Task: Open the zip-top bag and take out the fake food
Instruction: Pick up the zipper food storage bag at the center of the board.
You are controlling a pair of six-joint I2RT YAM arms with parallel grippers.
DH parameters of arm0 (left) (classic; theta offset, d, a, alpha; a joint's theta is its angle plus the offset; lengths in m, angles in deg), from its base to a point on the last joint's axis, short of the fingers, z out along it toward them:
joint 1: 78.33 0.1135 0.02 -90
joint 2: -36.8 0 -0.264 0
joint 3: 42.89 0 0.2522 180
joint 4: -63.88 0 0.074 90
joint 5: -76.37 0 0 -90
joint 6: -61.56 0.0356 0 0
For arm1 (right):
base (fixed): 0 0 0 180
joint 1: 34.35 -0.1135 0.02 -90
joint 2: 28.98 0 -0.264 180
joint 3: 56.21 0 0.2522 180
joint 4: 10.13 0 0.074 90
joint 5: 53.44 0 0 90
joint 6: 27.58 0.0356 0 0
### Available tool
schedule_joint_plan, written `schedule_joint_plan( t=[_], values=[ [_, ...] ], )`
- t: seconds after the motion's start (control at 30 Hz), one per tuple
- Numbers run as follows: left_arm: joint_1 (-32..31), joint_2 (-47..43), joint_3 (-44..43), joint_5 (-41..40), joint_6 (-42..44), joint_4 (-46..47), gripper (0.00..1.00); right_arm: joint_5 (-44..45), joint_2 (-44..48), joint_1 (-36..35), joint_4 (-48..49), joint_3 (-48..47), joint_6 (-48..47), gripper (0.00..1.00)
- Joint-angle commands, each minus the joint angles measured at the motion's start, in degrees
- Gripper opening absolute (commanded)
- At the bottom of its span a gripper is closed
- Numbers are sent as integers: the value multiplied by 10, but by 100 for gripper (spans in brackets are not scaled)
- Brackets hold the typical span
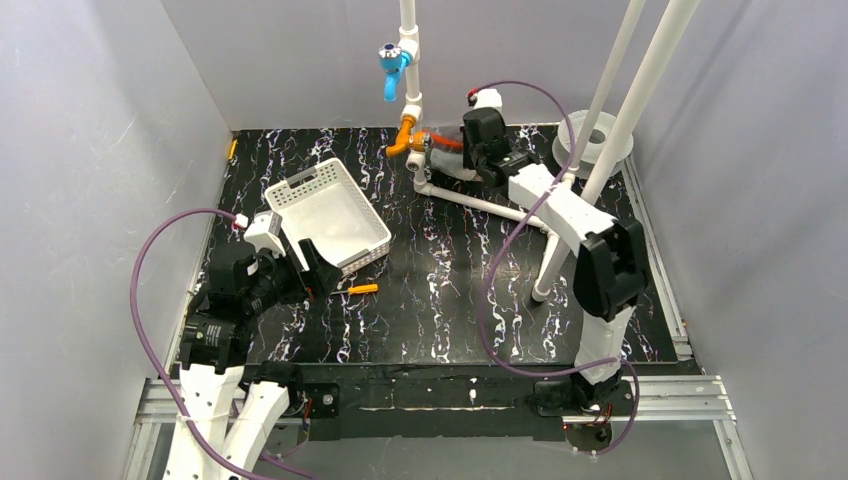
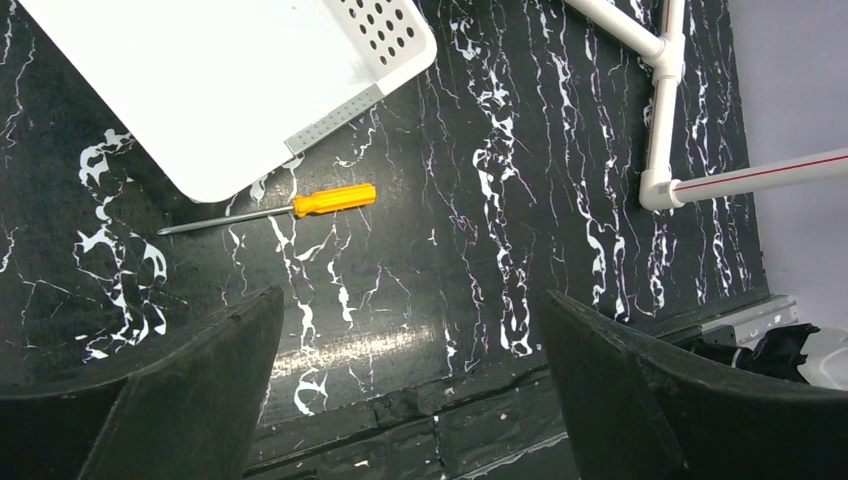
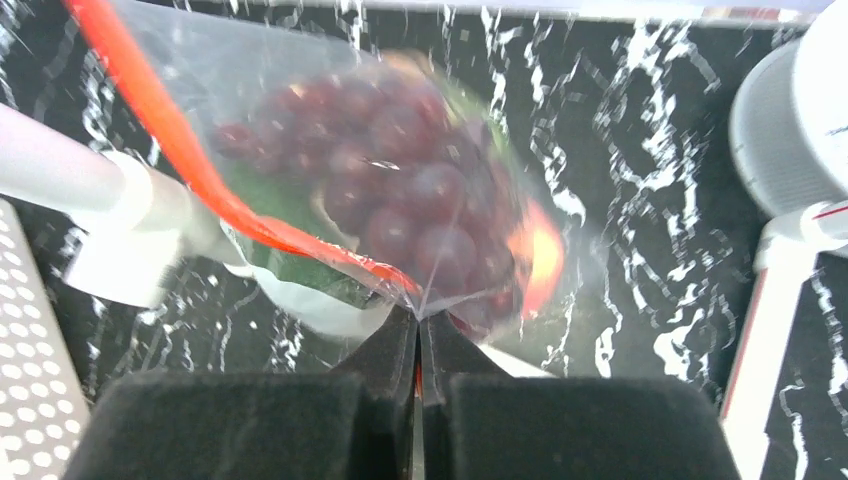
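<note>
The zip-top bag (image 3: 230, 70) is clear, with an orange-red zip strip (image 3: 170, 140) along its mouth, and it is blurred in the right wrist view. Inside it I see fake food: a dark red grape bunch (image 3: 400, 170), a green piece (image 3: 275, 200), a white piece (image 3: 320, 305) and an orange-pink piece (image 3: 540, 255). My right gripper (image 3: 420, 315) is shut on the bag's edge next to the zip strip. From above, the bag (image 1: 440, 148) sits at the back by the pipes, with the right gripper (image 1: 460, 150) on it. My left gripper (image 2: 415, 330) hangs open over bare table, holding nothing.
A white slotted basket (image 1: 330, 215) stands tilted at the left, beside the left gripper (image 1: 315, 265). An orange-handled screwdriver (image 1: 363, 289) lies just in front of it. White PVC pipes (image 1: 480, 203) and a blue valve (image 1: 390, 65) crowd the back, and a white spool (image 1: 600, 145) sits back right.
</note>
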Motion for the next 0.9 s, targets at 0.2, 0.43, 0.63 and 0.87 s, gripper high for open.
schedule_joint_plan(
  t=[0.2,0.43,0.63,0.87],
  values=[
    [-2,-6,-23,25,-6,-8,100,118,131,-60,130,54,-119,1],
    [-2,-7,-33,41,-4,-6,99,88,211,-78,112,117,-158,1],
    [-14,-12,-39,108,48,11,99,-111,291,-79,-13,156,-178,1],
    [-43,12,-66,182,113,28,99,-175,356,-81,-80,175,-193,1]
  ],
)
